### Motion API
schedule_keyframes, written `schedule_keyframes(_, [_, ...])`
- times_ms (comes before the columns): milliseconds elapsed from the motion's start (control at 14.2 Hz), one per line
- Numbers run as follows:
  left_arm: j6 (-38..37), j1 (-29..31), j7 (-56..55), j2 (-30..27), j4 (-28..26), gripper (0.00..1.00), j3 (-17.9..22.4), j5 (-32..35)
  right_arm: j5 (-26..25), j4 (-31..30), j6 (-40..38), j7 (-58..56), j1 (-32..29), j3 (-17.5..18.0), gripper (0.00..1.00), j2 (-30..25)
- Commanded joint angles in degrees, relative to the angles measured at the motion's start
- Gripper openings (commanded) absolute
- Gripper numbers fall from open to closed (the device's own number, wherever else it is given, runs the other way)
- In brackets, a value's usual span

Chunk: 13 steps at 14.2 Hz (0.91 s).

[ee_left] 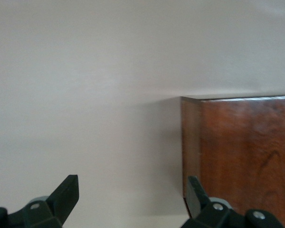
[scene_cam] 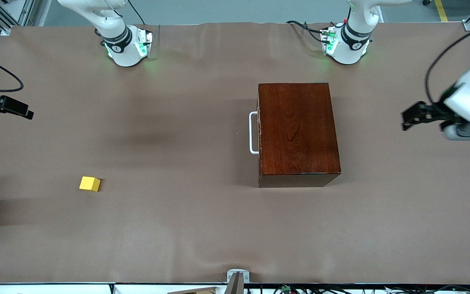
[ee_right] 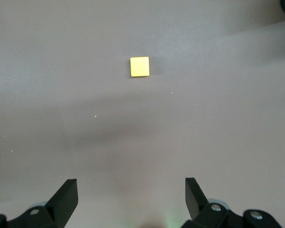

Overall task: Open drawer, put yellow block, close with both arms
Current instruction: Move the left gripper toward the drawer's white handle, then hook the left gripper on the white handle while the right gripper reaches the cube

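Since both sets of jaws stand wide apart with nothing between them, neither arm has taken hold of anything and the task looks to be at its very start: the left gripper [ee_left: 133,197] hangs open over the table at the left arm's end, just beside the wooden box [scene_cam: 296,130], its fingers [ee_left: 66,192] spread with only bare table showing between them, and the arm is already moving fast. The right gripper [ee_right: 131,197] hangs equally open, high over the right arm's end of the table, looking down on the yellow block [ee_right: 139,66], a fair stance for a coming pick. The block [scene_cam: 89,183] sits alone on the brown table [scene_cam: 178,228], well apart from the box and nearer the front camera than the handle. The drawer [scene_cam: 259,132] is shut flush into the box, its white handle [scene_cam: 253,132] facing the right arm's end, so I judge opening it has to come first, before the block can go anywhere
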Motion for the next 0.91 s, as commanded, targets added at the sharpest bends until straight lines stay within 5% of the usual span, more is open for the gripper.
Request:
schedule_keyframes(0, [0.0,-2.7,-5.6,1.0,0.7,1.0,-4.5,-0.2,-0.5,-3.4,3.1,-0.2,0.5,-0.1,1.0,-0.9])
schedule_keyframes(211, [0.3,-8.4,-16.3,3.4,2.8,1.0,-7.6,0.5,-0.6,-6.3,5.7,-0.3,1.4,-0.1,1.0,-0.9])
schedule_keyframes(843, [9.8,-29.9,-38.4,17.0,10.0,1.0,-7.1,0.5,-0.7,-12.9,11.2,-0.2,3.2,-0.1,1.0,-0.7])
